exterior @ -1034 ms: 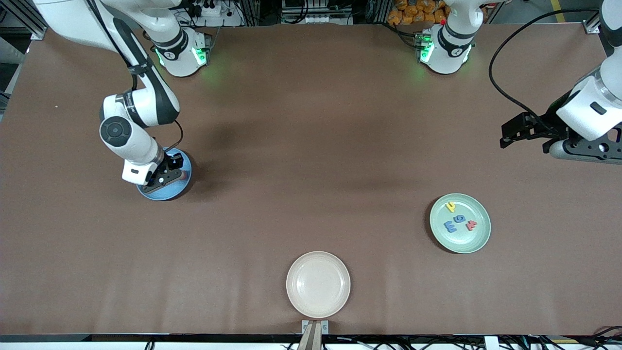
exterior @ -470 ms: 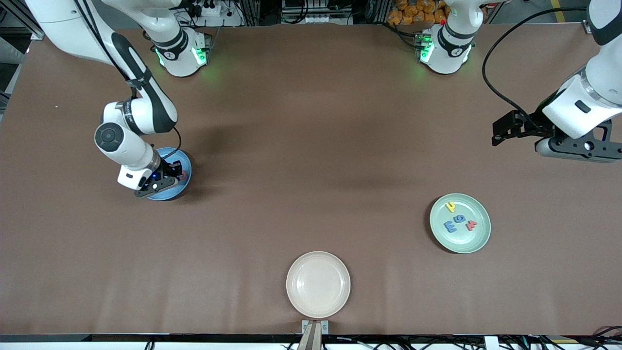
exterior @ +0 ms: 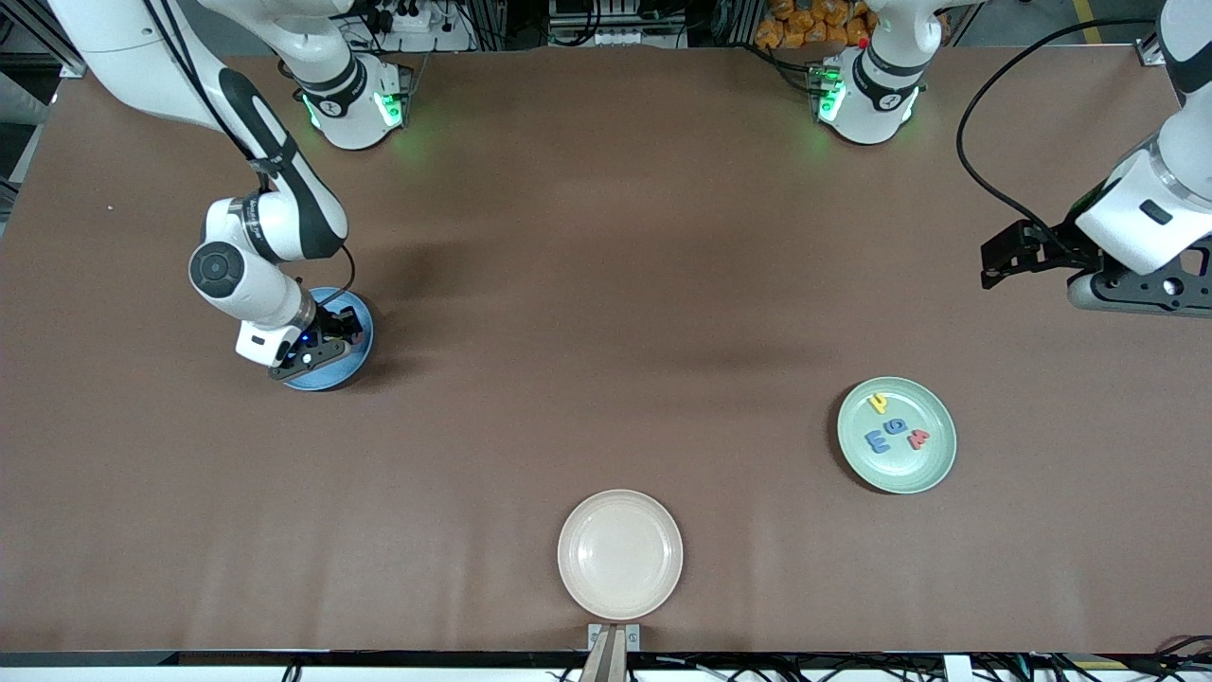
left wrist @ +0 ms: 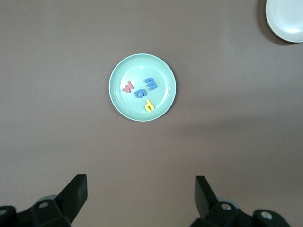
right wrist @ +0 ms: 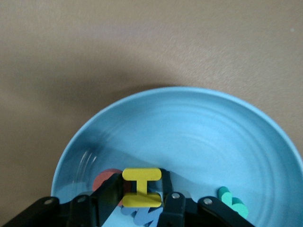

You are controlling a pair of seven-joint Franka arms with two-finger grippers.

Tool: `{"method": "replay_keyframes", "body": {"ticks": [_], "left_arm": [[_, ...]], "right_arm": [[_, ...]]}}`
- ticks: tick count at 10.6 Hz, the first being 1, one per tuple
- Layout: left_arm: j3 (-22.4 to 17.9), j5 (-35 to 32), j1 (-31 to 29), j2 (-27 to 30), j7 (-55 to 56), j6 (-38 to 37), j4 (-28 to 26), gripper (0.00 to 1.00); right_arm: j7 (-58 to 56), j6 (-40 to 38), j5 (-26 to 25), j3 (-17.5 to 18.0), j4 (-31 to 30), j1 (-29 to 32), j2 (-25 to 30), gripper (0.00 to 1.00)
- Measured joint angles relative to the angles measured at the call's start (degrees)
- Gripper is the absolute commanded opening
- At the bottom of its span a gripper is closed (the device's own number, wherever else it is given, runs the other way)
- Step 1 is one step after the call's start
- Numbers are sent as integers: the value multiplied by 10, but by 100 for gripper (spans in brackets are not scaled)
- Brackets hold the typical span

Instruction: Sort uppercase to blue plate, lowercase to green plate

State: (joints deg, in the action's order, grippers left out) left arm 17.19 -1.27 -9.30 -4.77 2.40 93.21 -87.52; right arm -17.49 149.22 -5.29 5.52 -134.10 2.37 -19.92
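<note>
Two grippers: right gripper (right wrist: 142, 201) over blue plate (right wrist: 199, 127), pinching yellow H (right wrist: 141, 187); left gripper (left wrist: 137, 198) near green plate (left wrist: 118, 101), fingers spread.

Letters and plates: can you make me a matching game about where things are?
Things:
1. yellow H
2. red w
3. cream plate
4. left gripper

Places or states:
a. on the green plate
b. between the right gripper's fingers, over the blue plate
c. nearest the front camera
d. open, up in the air

Pairs: 1-b, 2-a, 3-c, 4-d
</note>
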Motion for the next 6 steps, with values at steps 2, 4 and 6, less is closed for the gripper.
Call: {"method": "replay_keyframes", "body": {"ticks": [2,4,6], "left_arm": [[-1,0,-2,0,0,0,0,100],[-1,0,-2,1,0,0,0,100],[-1,0,-2,1,0,0,0,100]], "right_arm": [[-38,-6,9,-6,0,8,1,77],[-71,-16,30,-14,2,14,1,95],[-75,-60,32,-15,20,14,1,98]]}}
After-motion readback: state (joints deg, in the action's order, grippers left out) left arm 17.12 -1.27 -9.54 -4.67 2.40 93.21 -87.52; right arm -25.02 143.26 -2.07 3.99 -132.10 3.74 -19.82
